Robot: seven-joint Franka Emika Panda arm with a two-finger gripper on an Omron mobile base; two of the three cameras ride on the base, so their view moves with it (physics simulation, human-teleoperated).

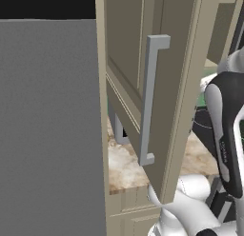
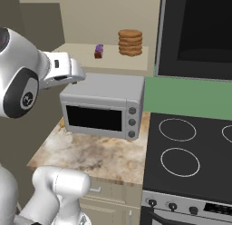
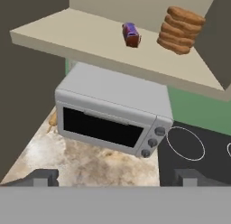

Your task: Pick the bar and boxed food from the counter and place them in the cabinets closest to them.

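In your left base view, an open cabinet door [image 1: 157, 87] with its long grey handle [image 1: 151, 99] swings across the middle, and a strip of marbled counter [image 1: 125, 169] shows beneath it. A flat grey wall [image 1: 50, 125] fills the left.

In your right base view, the open cabinet's shelf [image 2: 81, 54] sits above a grey toaster oven [image 2: 103, 106] standing on the counter, beside the black stovetop [image 2: 190, 156]. On that shelf you see a small red and purple box [image 2: 99, 51] and, just right of it, a stack of brown round pieces [image 2: 130, 42]. The black microwave [image 2: 197, 33] hangs over the stovetop.

In your hand view, the gripper [image 3: 115, 178] stands wide apart with nothing between its fingertips, hanging above the counter before the toaster oven. The small box rests on the shelf above, apart from the stack.
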